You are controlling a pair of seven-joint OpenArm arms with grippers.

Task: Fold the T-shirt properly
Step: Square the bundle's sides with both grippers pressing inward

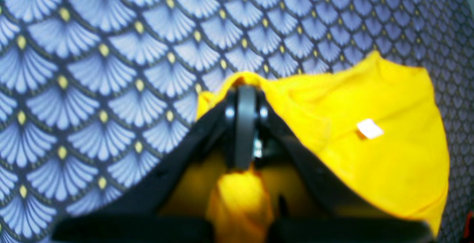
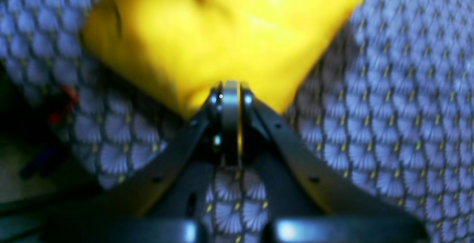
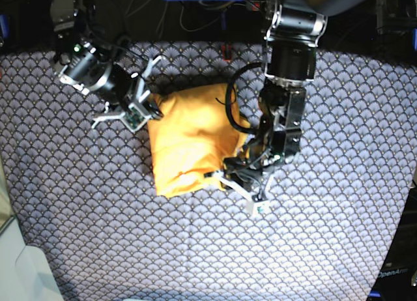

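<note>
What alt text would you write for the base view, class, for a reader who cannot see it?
Seen from above, an orange-yellow T-shirt is held up by both grippers over a navy fan-patterned cloth. The right gripper pinches its upper-left corner; the left gripper pinches its lower-right edge.

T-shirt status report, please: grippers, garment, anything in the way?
Left gripper, right gripper both shut on T-shirt. Shirt held up over patterned cloth. No obstruction seen.

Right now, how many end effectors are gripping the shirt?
2: the left end effector pinches the shirt at its lower right edge, the right end effector its upper left corner.
</note>
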